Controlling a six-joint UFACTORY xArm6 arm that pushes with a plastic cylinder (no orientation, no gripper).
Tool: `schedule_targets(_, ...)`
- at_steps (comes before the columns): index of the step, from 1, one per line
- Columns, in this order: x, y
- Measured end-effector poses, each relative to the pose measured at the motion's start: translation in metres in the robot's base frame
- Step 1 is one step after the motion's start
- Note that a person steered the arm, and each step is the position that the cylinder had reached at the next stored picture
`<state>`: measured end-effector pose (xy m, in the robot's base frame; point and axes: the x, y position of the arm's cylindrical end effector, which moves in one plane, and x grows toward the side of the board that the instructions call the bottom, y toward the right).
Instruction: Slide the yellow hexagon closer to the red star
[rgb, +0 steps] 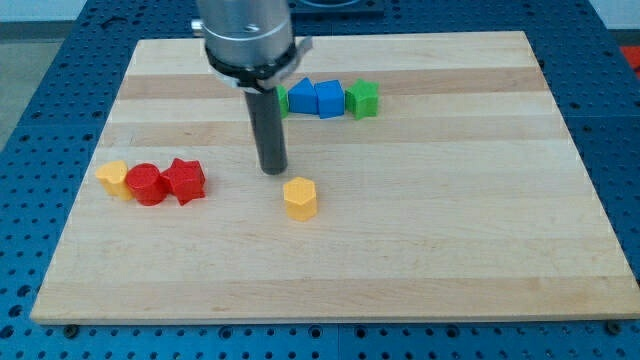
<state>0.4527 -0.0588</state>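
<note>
There are no jaws, only a rod: my tip (273, 170) rests on the table (450, 240) near its middle, holding nothing, just beyond the yellow hexagon (299, 198) without touching. The red star (184, 180) sits toward the left edge, beside a red cylinder (147, 184) and a yellow block (113, 179). Two blue blocks (315, 99) and a green cube (363, 99) line up near the top edge.

The pale wooden table (420, 250) carries a yellow hexagon (299, 198) near its middle. At the view's left, a yellow block (113, 178), a red cylinder (147, 184) and a red star (184, 181) sit in a touching row. Toward the top, two blue blocks (303, 99) (328, 98) and a green cube (363, 99) line up.
</note>
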Motion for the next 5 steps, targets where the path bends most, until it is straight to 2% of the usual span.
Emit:
schedule_targets(1, 0.028, 0.048)
schedule_targets(2, 0.043, 0.072)
schedule_targets(4, 0.060, 0.059)
schedule_targets(5, 0.062, 0.017)
